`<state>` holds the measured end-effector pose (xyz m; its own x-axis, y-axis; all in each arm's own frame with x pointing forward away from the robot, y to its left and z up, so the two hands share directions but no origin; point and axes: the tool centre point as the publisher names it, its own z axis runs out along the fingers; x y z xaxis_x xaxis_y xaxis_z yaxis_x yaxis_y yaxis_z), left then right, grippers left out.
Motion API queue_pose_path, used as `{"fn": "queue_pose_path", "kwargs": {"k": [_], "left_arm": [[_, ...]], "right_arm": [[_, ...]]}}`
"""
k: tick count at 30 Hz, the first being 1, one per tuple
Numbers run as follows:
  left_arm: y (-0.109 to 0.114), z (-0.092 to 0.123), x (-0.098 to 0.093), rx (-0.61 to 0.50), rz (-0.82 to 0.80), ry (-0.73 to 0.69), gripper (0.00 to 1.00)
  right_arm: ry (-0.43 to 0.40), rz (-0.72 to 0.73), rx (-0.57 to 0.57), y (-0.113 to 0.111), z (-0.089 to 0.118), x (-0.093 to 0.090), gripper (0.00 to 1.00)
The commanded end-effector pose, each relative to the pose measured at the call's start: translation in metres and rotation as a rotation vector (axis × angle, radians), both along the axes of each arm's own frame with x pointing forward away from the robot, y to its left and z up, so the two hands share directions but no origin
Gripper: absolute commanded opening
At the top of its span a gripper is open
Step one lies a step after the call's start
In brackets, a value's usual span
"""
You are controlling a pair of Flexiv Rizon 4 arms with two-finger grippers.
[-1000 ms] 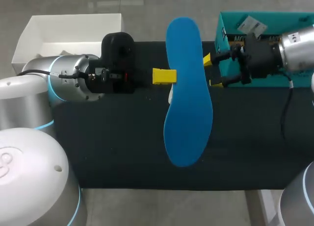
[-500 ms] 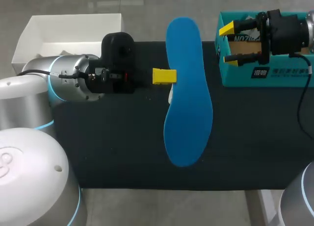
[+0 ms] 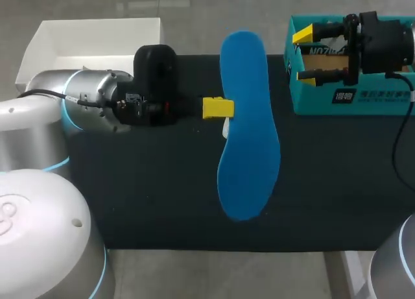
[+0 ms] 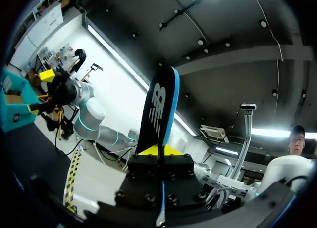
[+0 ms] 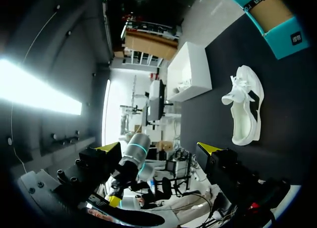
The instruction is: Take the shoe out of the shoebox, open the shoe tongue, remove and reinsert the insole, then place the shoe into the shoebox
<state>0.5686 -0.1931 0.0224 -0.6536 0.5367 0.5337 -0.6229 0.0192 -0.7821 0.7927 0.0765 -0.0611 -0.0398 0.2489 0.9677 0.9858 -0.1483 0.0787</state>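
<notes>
Your head camera looks straight down on the table point(image 3: 162, 208) from high up, with the shoebox point(image 3: 350, 95) at 2 o'clock. Your left wrist camera faces 3 o'clock, the insole point(image 4: 161, 109) edge-on right before it. Your right wrist camera faces 9 o'clock from farther off. All three share the shoebox.

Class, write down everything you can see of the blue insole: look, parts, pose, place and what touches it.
The insole is a long, foot-shaped, foam-like pad. The face seen from above is smooth bright blue. The left wrist view shows its other face black with a white logo and a blue edge. The left tool grips one long edge near the middle, holding it above the black table mat and covering most of the white shoe.
</notes>
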Motion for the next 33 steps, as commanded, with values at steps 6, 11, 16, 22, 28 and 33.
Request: {"fn": "queue_pose_path", "kwargs": {"k": [6, 11, 16, 22, 28, 33], "left_arm": [[0.017, 0.001, 0.052, 0.066, 0.005, -0.755, 0.0], [0.027, 0.018, 0.091, 0.088, 0.105, -1.104, 0.0], [0.035, 0.031, 0.108, 0.193, 0.166, -1.347, 0.0], [0.035, 0.032, 0.106, 0.209, 0.169, -1.346, 0.0], [0.035, 0.032, 0.106, 0.209, 0.169, -1.346, 0.0], [0.032, 0.024, 0.11, 0.162, 0.163, -1.538, 0.0]], "right_arm": [[0.0, -0.003, -0.001, 0.001, 0.0, -0.001, 1.0], [0.0, -0.003, -0.001, 0.001, 0.0, -0.001, 1.0], [0.0, -0.003, -0.001, 0.001, 0.0, -0.001, 1.0], [0.0, -0.003, -0.001, 0.001, 0.0, -0.001, 1.0], [0.0, -0.003, -0.001, 0.001, 0.0, -0.001, 1.0], [0.0, -0.003, -0.001, 0.001, 0.0, -0.001, 1.0]]}}
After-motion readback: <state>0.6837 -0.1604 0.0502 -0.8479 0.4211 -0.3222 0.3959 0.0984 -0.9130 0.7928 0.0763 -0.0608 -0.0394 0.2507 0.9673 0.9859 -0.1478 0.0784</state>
